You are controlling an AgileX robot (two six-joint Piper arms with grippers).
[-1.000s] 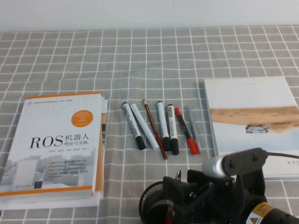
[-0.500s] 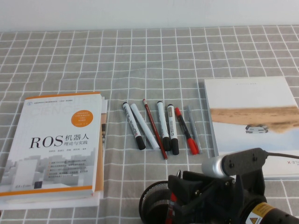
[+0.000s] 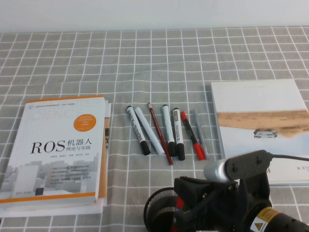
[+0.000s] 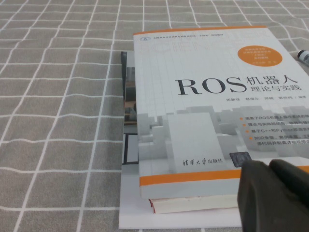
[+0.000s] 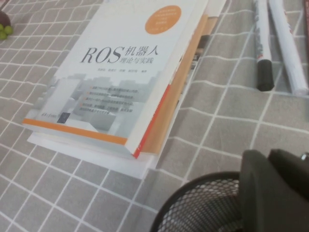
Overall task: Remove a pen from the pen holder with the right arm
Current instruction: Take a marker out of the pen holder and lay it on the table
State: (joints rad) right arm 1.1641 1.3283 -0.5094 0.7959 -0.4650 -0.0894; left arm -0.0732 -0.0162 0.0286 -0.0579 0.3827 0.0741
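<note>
Bright, even light; soft shadows.

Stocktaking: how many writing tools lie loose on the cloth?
7, right of the ROS book: four markers, pencil, red pen, grey pen. Holder under shut right gripper may hide more; left gripper hovers over that book.

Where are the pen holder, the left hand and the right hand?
Pen holder (image 3: 155, 212): high view, on its mesh wall.
Left hand (image 4: 268, 166): left wrist view, between fingertips, near the book (image 4: 203, 121).
Right hand (image 5: 268, 158): right wrist view, between fingertips, at the pen holder.
</note>
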